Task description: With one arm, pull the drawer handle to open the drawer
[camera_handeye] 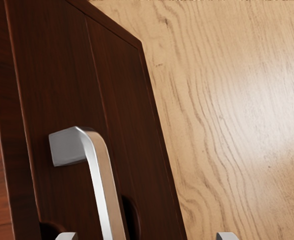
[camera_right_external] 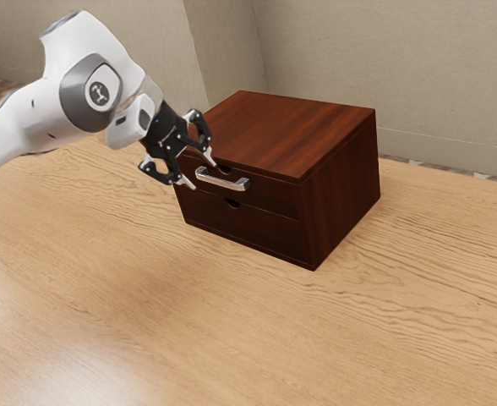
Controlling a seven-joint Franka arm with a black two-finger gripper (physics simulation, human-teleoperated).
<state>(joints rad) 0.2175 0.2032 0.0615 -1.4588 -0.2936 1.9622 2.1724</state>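
Note:
A dark wooden cabinet [camera_right_external: 291, 165] stands on the table, with two drawers in its front. The upper drawer [camera_right_external: 261, 190] carries a silver bar handle [camera_right_external: 223, 179], and its front looks flush with the cabinet. My gripper [camera_right_external: 196, 167] is at the handle's end nearest the arm. Its fingers are open, one above and one below the bar. In the wrist view the handle [camera_handeye: 99, 175] runs between my two fingertips [camera_handeye: 67, 236], close to one and far from the other. Neither finger visibly clamps it.
The lower drawer [camera_right_external: 248, 224] has a small dark finger notch instead of a handle. A light wooden tabletop [camera_right_external: 232, 321] spreads wide in front of the cabinet and to both sides. Beige walls rise behind.

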